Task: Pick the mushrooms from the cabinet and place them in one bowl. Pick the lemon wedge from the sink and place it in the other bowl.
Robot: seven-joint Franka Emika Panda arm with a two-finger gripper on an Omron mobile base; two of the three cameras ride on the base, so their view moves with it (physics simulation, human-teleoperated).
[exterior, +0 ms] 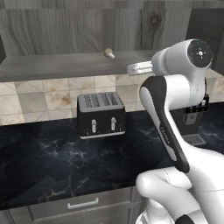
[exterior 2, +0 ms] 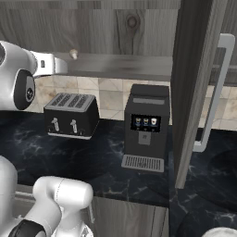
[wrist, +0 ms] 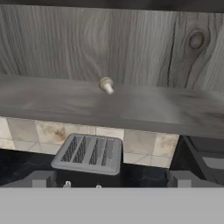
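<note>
mushroom (wrist: 106, 84) on cabinet shelf (wrist: 131, 109), lying tipped, stem toward cam, above toaster (exterior: 101, 114) on bench (exterior: 52, 162) | tool (wrist: 111, 181) wide open, short of it | likely light, soft, bruises easy, may roll; pinch gently across cap

Open cabinet (wrist: 109, 43) shelf lies bare around one mushroom (wrist: 106, 84).

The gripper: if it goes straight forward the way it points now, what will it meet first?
Probably the mushroom lying on the cabinet shelf, near the centre of the hand view. If it passes beside it, the cabinet's back wall comes next. Depth is hard to judge.
</note>
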